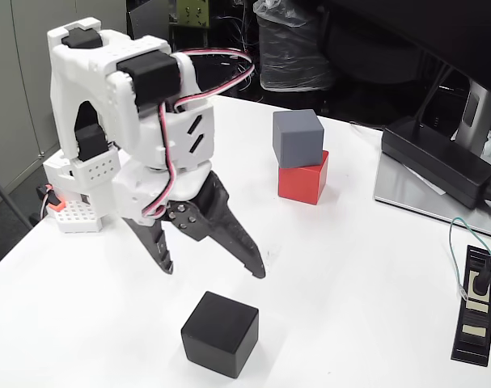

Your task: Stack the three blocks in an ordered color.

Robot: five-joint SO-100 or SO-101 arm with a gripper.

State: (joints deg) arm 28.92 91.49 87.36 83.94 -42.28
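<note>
In the fixed view a grey block (298, 137) sits on top of a red block (303, 179) at the middle right of the white table, slightly turned against it. A black block (219, 333) lies alone near the front edge. My gripper (214, 271) hangs open just above and behind the black block, its two dark fingers spread wide with nothing between them.
A long black power brick (438, 158) with a cable lies on a monitor base (423, 198) at the right. A small black strip (474, 305) with a green wire rests at the right edge. The arm's white base (77, 212) stands at the left.
</note>
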